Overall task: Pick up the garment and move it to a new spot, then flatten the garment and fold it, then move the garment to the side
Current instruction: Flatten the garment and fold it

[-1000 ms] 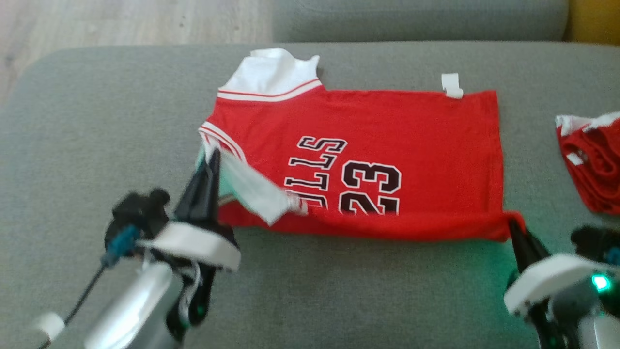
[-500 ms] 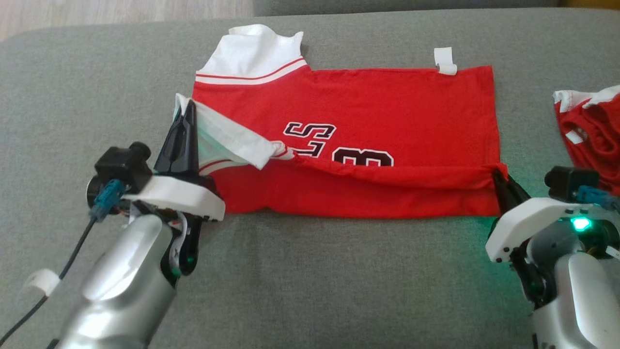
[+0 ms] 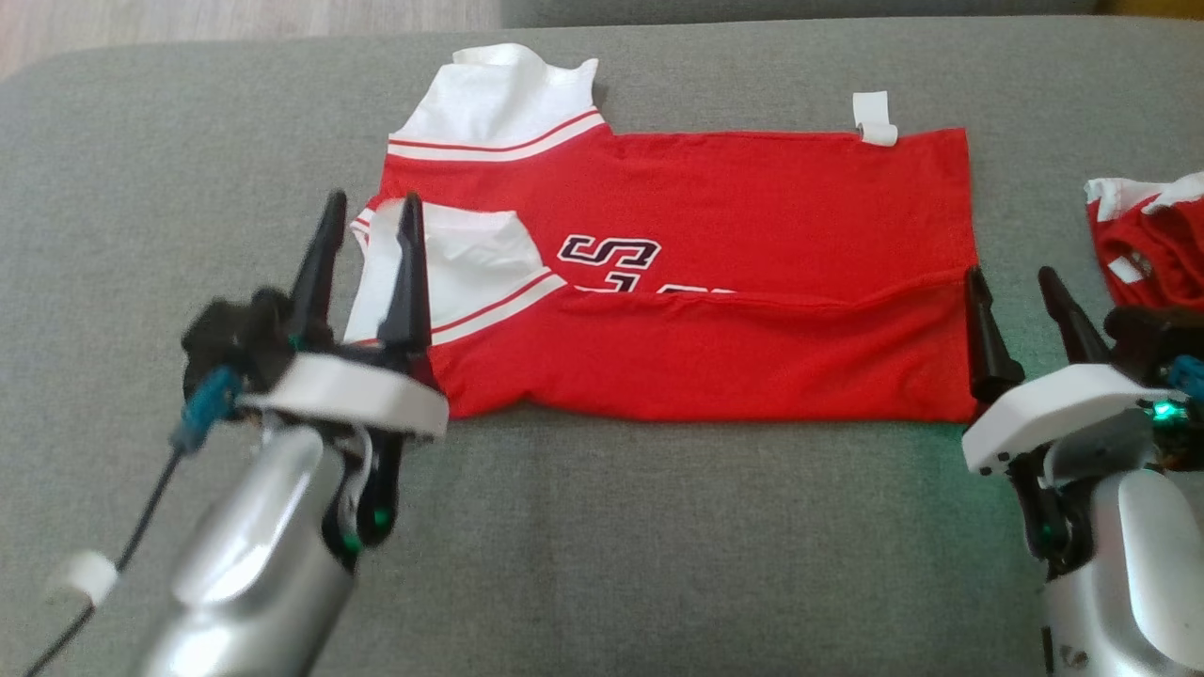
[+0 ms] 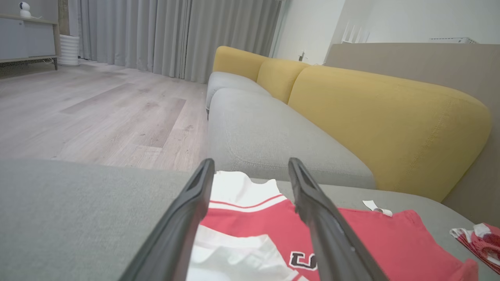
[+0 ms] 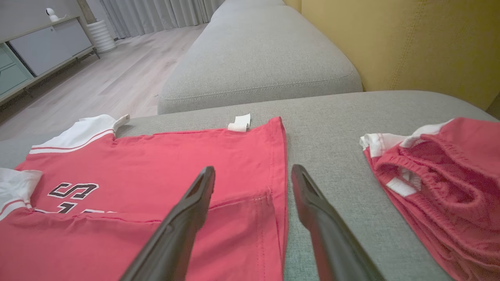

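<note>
Both grippers have just let go. A moment ago each was pinched shut on a near corner of the red jersey (image 3: 752, 197), carrying that near edge up and over toward the far side. Now the left gripper (image 3: 372, 202) and the right gripper (image 3: 1009, 275) stand with fingers spread wide and nothing between them. The lifted edge has settled onto the body of the shirt as a folded flap (image 3: 734, 357), its edge running left to right across the middle and hiding the number and most of the lettering (only an "S" and slivers below it show). I take that to mean the first lengthwise fold is laid, while any further fold and the move to the side are not yet done. The jersey lies flat on the grey sofa cushion (image 3: 602, 564), white-trimmed shoulders to the left and hem to the right, with a small white tag (image 3: 873, 118) at the far hem corner. The left gripper is at the left end, one finger above the white shoulder panel (image 3: 470, 268) and the other just off the cloth. The right gripper straddles the hem edge at the right end of the fold line, one finger over cloth and one over cushion. A second red garment (image 3: 1143, 249) lies crumpled further right, apart from the jersey.
</note>
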{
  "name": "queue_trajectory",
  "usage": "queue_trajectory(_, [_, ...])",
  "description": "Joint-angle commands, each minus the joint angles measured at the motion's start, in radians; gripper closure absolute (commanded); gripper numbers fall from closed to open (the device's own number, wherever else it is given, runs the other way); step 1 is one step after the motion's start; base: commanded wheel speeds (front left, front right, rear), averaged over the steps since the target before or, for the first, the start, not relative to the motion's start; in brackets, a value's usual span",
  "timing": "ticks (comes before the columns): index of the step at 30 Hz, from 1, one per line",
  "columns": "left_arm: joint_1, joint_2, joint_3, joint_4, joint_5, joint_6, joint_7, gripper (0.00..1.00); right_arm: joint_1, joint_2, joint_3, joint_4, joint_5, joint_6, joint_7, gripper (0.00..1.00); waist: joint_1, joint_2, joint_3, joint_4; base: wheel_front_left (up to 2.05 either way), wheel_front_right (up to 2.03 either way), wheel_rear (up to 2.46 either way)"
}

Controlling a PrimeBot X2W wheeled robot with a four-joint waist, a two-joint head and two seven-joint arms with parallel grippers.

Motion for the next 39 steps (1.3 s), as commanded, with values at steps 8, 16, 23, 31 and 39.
queue_trajectory(8, [0.162, 0.073, 0.051, -0.128, -0.042, 0.056, 0.060, 0.00, 0.098, -0.007, 0.032, -0.151, -0.038, -0.001, 0.042, 0.00, 0.0000, 0.0000, -0.012, 0.011, 0.00, 0.00, 0.00])
queue_trajectory(16, [0.297, 0.096, 0.092, -0.167, -0.154, 0.121, 0.173, 0.00, 0.184, -0.007, 0.041, -0.240, -0.038, -0.001, 0.098, 0.00, 0.0000, 0.0000, 0.004, 0.004, 0.00, 0.00, 0.00])
queue_trajectory(23, [0.297, 0.082, 0.123, -0.106, -0.231, 0.106, 0.216, 0.00, 0.165, -0.007, 0.060, -0.259, -0.038, -0.001, 0.128, 0.00, 0.0000, 0.0000, 0.039, -0.023, 0.00, 0.00, 0.00])
queue_trajectory(31, [0.266, 0.058, 0.099, -0.072, -0.246, 0.067, 0.237, 1.00, 0.134, -0.007, 0.047, -0.189, -0.032, -0.001, 0.144, 0.00, 0.0000, 0.0000, 0.057, -0.026, 0.00, 0.00, 0.00])
queue_trajectory(39, [0.236, 0.057, 0.103, -0.077, -0.217, 0.062, 0.186, 1.00, 0.106, -0.007, 0.037, -0.043, -0.019, -0.001, 0.169, 0.00, 0.0000, 0.0000, 0.052, 0.000, 0.00, 0.00, 0.00])
